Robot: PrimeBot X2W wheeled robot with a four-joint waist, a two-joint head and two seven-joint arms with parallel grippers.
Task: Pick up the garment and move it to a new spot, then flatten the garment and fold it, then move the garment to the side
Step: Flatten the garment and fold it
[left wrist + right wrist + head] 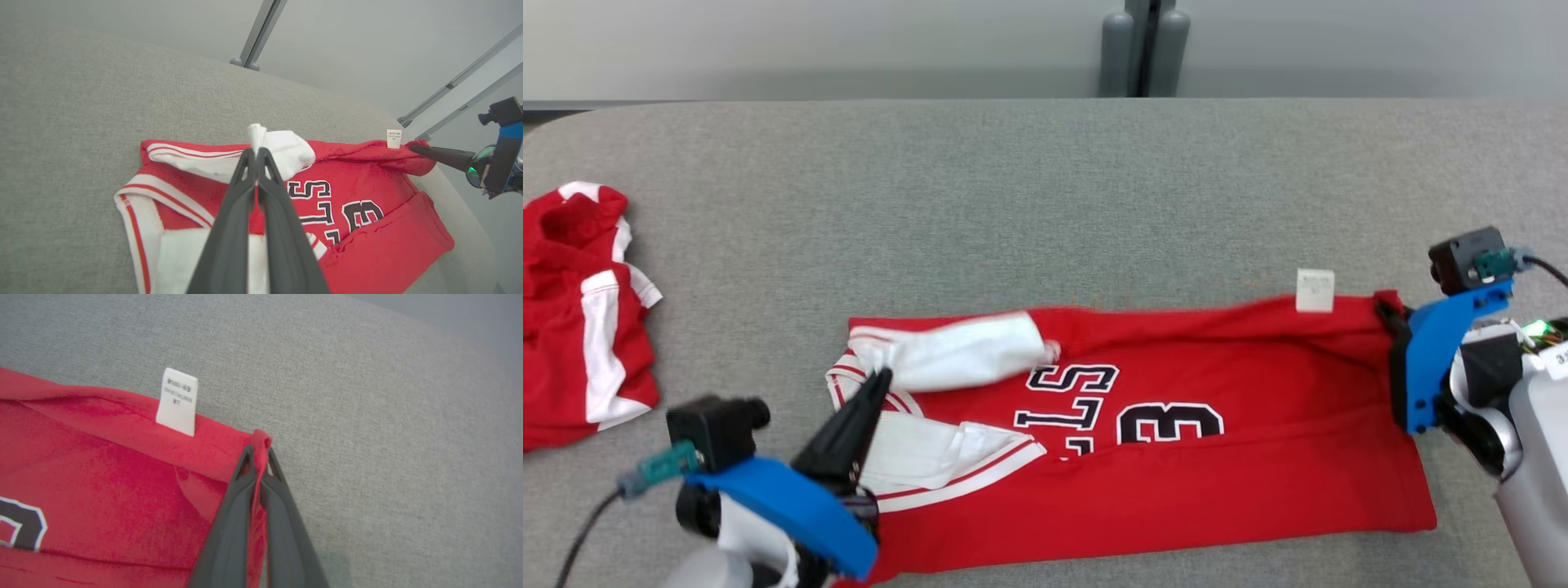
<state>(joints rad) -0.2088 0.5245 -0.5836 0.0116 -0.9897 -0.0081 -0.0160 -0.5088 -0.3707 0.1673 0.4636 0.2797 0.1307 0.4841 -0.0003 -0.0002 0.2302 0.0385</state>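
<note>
Nearest, well left of the label [1315, 291]: pinches a white fold at the collar end of the jersey [1176, 474] with the left gripper [880, 380], fingers pressed together on the cloth. Just right of the label: clamps the red hem corner with the right gripper [1387, 313], fingers likewise closed on fabric. Lies stretched on the table [1013, 204] between the two grips, long axis running left to right, near flap turned over the print, label at the far edge. Probably calls for a fold across that axis, one end carried toward the other, each arm nearest its own end. Far left of the label, well apart: a second red heap [580, 327].
</note>
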